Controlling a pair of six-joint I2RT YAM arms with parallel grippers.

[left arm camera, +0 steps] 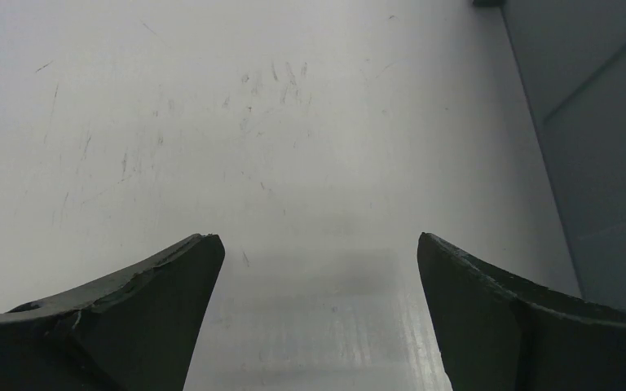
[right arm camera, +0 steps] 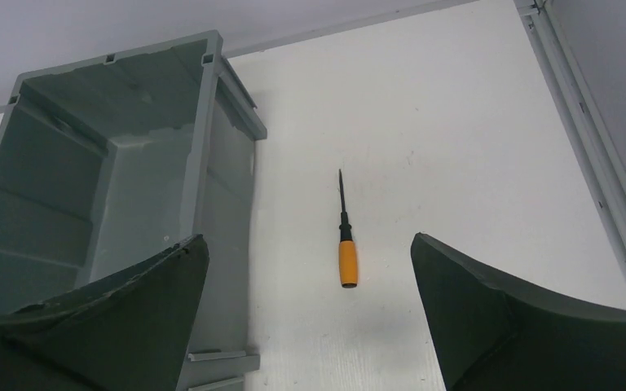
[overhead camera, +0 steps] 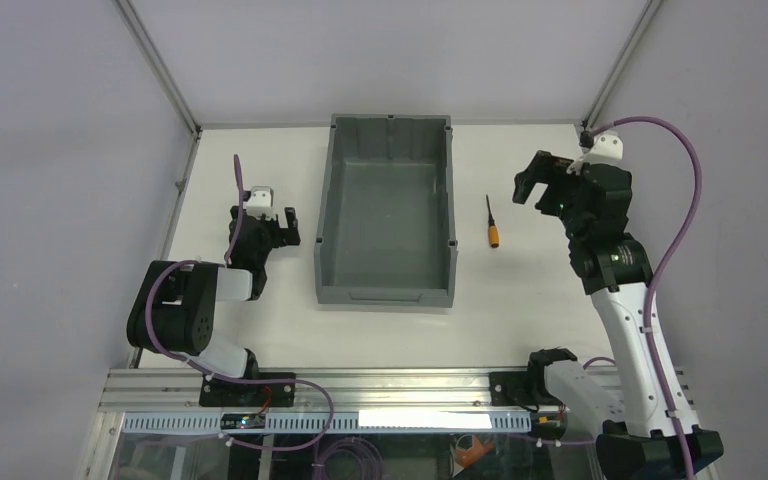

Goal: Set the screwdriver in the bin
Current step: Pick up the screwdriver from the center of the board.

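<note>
Screwdriver [overhead camera: 492, 222] – position: lying flat on the white table [overhead camera: 520, 300], just beside the right long wall of the bin [overhead camera: 325, 200] and outside it, not touching the wall.
Long axis: runs from near to far, almost parallel to the long wall of the bin.
Pointing: the orange handle lies toward the arm bases and the thin black shaft points at the far edge of the table, its tip leaning slightly toward the bin.
Right gripper [overhead camera: 526, 183]: to the right of the screwdriver and apart from it, its jaws spread wide and holding nothing.
Right wrist view: the screwdriver [right arm camera: 346, 236] shows in the gap of the right gripper [right arm camera: 309, 239], somewhat nearer the right-hand finger, shaft pointing away from the camera – neither finger touches it. The bin [right arm camera: 212, 106] stands to the left, partly behind the left-hand finger.
Left gripper [overhead camera: 292, 228]: on the left side of the bin, low over the table, jaws apart and empty.
Left wrist view: scratched table [left arm camera: 212, 122] shows in the left gripper's [left arm camera: 319, 239] gap, and the bin wall [left arm camera: 603, 163] stands at the right edge.
</note>
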